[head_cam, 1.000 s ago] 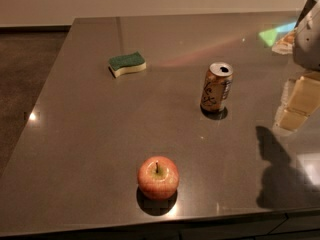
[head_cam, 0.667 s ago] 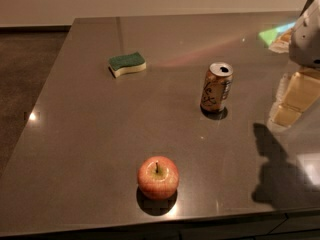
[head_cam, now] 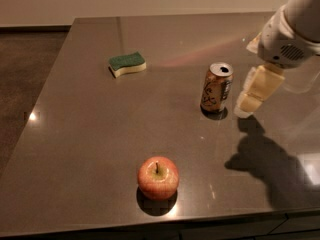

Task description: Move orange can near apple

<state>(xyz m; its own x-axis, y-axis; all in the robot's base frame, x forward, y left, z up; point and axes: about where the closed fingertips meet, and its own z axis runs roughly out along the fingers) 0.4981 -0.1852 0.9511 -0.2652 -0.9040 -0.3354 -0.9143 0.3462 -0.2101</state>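
The tool (head_cam: 247,103) is seen at the right side of the worktop (head_cam: 85,139), carried low by the white arm (head_cam: 292,31) and set just beside the orange can (head_cam: 216,86), on the can's right; the tool is released, not clenched, and whether it touches the can cannot be told. The orange can is found upright on the worktop, right of centre, with its silver top showing; no lift is apparent, as its shadow lies directly under it. The apple (head_cam: 158,177) is placed near the front edge, stem up, well apart from the can and to its front-left. A green sponge (head_cam: 127,64) is left at the back-left, well away from both.

The task is judged to be at its opening: the can is approached but not yet seen to be grasped; the grasp, the carry across the worktop and the setting down near the apple are all judged to be left.

By count, one orange can is seen; one apple; one sponge; one tool on one arm.
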